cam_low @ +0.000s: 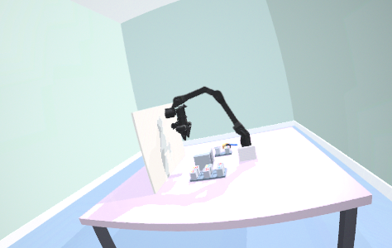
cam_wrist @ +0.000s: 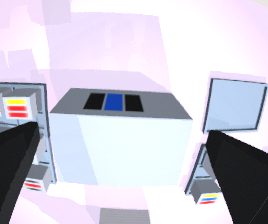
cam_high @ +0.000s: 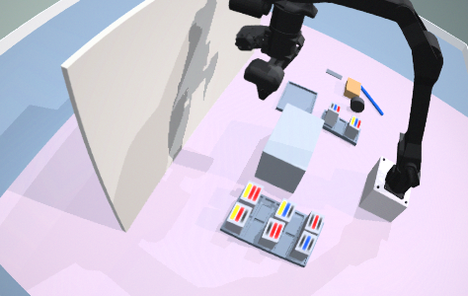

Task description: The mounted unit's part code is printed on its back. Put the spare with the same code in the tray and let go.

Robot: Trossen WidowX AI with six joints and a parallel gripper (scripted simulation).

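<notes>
A black robot arm [cam_high: 418, 74] arches from its white pedestal [cam_high: 373, 199] across a pale pink table [cam_high: 169, 257], its gripper [cam_wrist: 128, 163] hanging high with the fingers spread wide and nothing between them. In the wrist view, the gripper looks down on the back of the mounted unit [cam_high: 289, 148], a pale blue-grey box at the middle of the table, where a grey strip carries a black, blue and black code [cam_wrist: 113, 102]. The empty tray [cam_high: 296, 97] lies on the table just beyond the box, on the side away from the big rack. Six spares stand in a grey rack [cam_high: 263, 232] on the near side of the box; their top stripes read red-red [cam_high: 252, 191], yellow-red [cam_high: 238, 214], yellow-blue [cam_high: 283, 209], red-red [cam_high: 273, 229], black-red [cam_high: 314, 222] and black-blue [cam_high: 306, 242] (the last one shows black and blue stripes). Two more spares [cam_high: 333, 110] sit in a smaller holder [cam_high: 342, 130] beside the tray. An orange block [cam_high: 351, 87], a blue pen [cam_high: 372, 101], a black disc [cam_high: 357, 104] and a small grey bar [cam_high: 333, 74] lie beyond. A tall white panel [cam_high: 129, 109] stands along one side.
</notes>
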